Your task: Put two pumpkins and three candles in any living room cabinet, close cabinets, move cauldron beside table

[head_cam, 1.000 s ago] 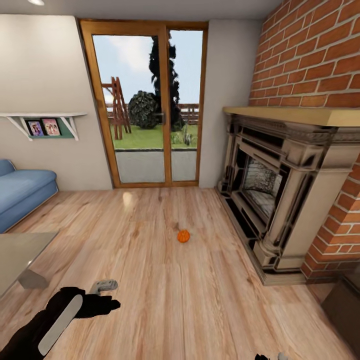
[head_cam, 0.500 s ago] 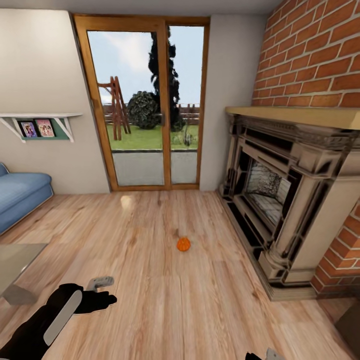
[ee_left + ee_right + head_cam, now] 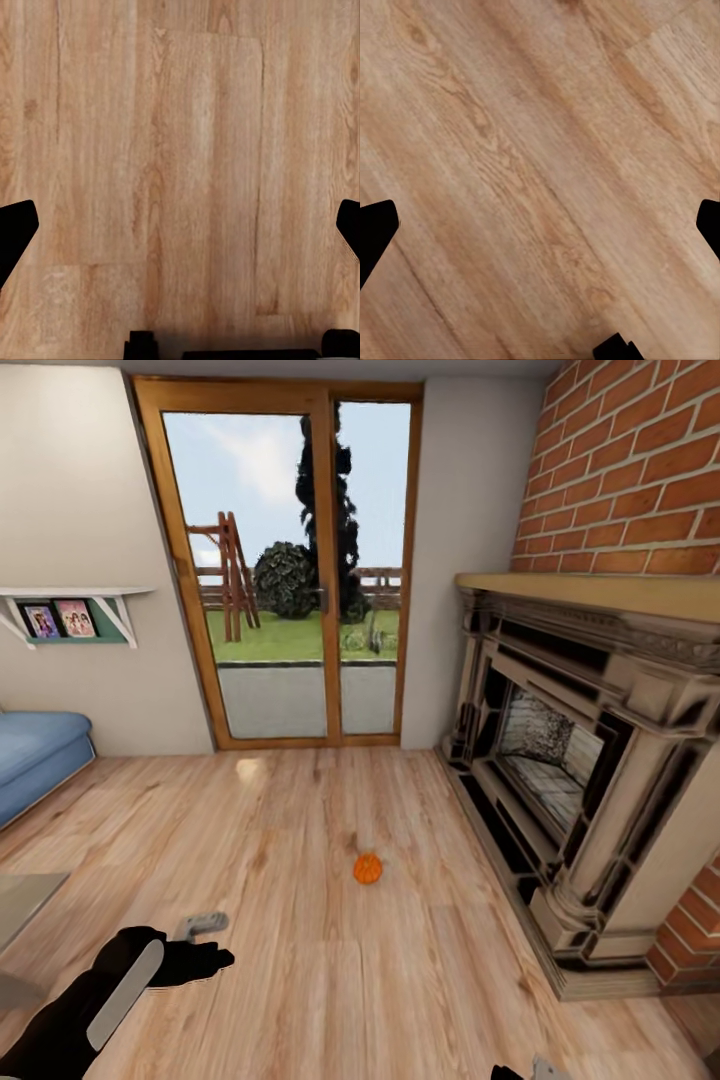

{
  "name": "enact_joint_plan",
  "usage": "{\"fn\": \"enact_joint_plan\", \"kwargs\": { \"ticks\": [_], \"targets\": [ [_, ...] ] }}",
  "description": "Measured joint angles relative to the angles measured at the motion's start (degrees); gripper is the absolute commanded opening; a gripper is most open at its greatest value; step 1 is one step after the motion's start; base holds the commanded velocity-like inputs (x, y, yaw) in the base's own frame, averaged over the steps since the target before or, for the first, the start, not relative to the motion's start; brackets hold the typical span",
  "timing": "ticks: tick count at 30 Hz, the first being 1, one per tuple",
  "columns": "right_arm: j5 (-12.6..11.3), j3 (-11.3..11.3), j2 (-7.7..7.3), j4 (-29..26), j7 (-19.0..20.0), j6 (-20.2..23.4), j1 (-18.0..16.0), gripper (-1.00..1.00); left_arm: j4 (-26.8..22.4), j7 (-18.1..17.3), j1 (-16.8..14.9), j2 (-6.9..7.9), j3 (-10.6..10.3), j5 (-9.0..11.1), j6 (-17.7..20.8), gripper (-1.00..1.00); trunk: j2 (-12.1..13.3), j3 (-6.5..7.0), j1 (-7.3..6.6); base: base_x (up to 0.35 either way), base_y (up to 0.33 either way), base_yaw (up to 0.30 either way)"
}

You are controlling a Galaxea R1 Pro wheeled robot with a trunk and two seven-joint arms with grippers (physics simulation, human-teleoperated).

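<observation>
Jaws: left gripper and right gripper spread wide, nothing held | pumpkin seen on floor, mid-room, left of fireplace

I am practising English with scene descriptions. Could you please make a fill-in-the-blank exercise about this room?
1. The small orange ribbed pumpkin lies on the wooden ____.
2. The ornate beige stone fireplace stands against a wall of red ____.
3. Both fingers of the left gripper stand wide apart over bare planks, so it is ____.
4. The sofa at the head view's left edge is ____ in colour.

Missing words: floor; brick; open; blue
</observation>
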Motion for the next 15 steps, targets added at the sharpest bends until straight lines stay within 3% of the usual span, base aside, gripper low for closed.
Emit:
{"fn": "enact_joint_plan", "kwargs": {
  "ticks": [15],
  "targets": [
    [0.00, -0.01, -0.03, 0.00, 0.01, 0.06, 0.00, 1.00, -0.01, -0.03, -0.01, 0.04, -0.03, -0.08, 0.02, 1.00, 0.00, 0.00, 0.00, 0.331, 0.097, 0.000]
  ]
}}
